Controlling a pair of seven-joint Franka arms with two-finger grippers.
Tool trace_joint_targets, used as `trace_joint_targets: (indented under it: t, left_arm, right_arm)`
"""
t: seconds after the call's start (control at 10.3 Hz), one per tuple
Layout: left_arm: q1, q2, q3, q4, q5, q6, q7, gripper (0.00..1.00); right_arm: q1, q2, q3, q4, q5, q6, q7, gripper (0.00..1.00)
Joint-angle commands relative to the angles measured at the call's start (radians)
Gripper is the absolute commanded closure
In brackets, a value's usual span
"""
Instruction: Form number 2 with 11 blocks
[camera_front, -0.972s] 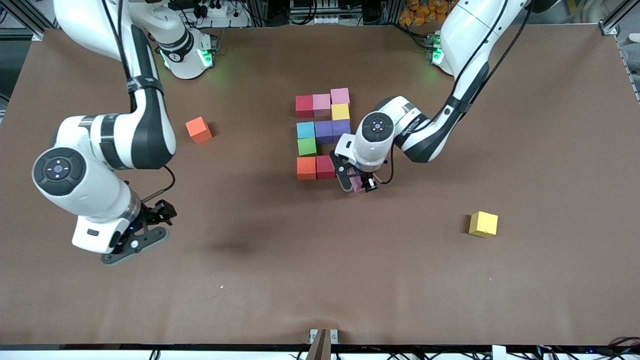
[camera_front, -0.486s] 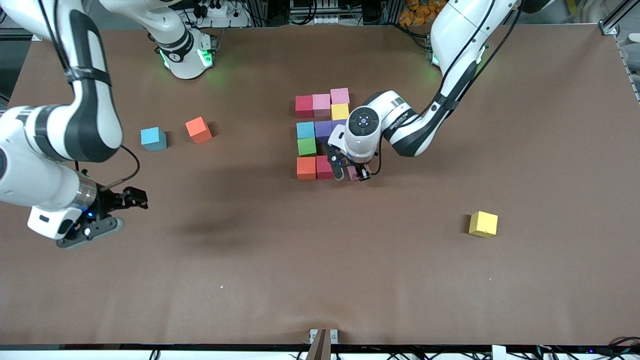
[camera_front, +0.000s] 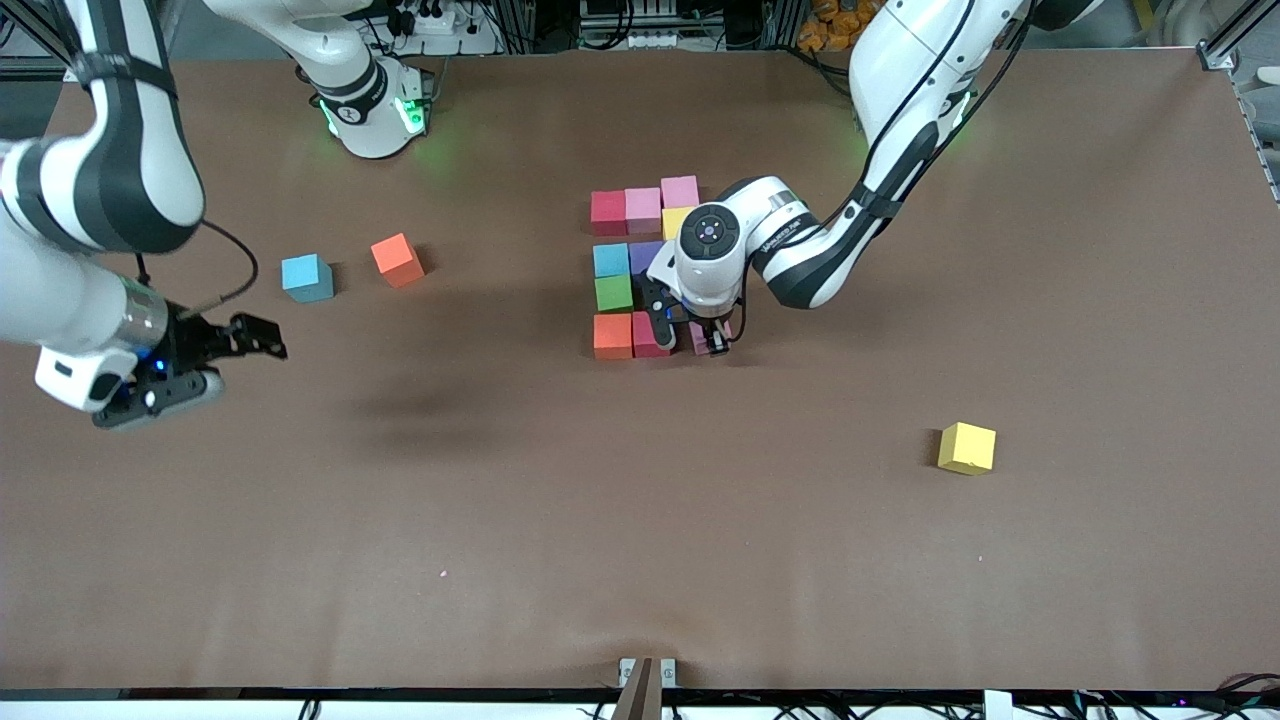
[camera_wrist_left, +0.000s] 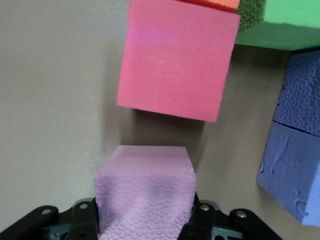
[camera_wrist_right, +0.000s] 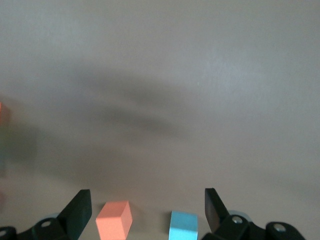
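10 blocks already sit together in the middle of the table (camera_front: 1100, 250), and they make most of the number 2 (camera_front: 645, 268). Its top row is red, pink, pink. Yellow sits under the last pink one, then come blue and purple, then green, then orange (camera_front: 612, 336) and a red block (camera_front: 650, 335) in the row nearest the front camera.

That row needs 1 more block, I think. This is why the left gripper (camera_front: 708, 340) is down low just beside the red block. Its fingers are squeezed onto a pink block (camera_wrist_left: 145, 192), and the left wrist view shows a small gap between pink and red. The pink block should slide in to touch the red one.

3 spare blocks lie well apart from the shape: a blue one (camera_front: 305, 278) and an orange one (camera_front: 397, 260) toward the right arm's end, and a yellow one (camera_front: 966, 448) toward the left arm's end.

The right gripper (camera_front: 235, 345) is drawing back with its fingers wide and holds nothing, up over bare table near the blue spare.

No words or labels that I can read.
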Motion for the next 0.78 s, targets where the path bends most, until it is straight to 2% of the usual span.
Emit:
trace_joint_targets:
  t: [0.0,0.29,0.68]
  left_arm:
    - [-0.013,0.021,-0.004,0.015,0.047,0.019,0.010,0.50]
    - [-0.028,0.032,-0.004,0.015,0.074,0.042,0.011,0.50]
    - [-0.031,0.044,-0.004,0.020,0.105,0.064,0.013,0.50]
  right_arm:
    - [-0.031,-0.114,0.047,-0.087,-0.041,-0.069,0.109,0.00]
    - [-0.001,-0.153,0.038,-0.047,-0.056,-0.178,0.160,0.00]
    - [0.012,-0.139,-0.014,0.178,-0.111,-0.177,0.158,0.00]
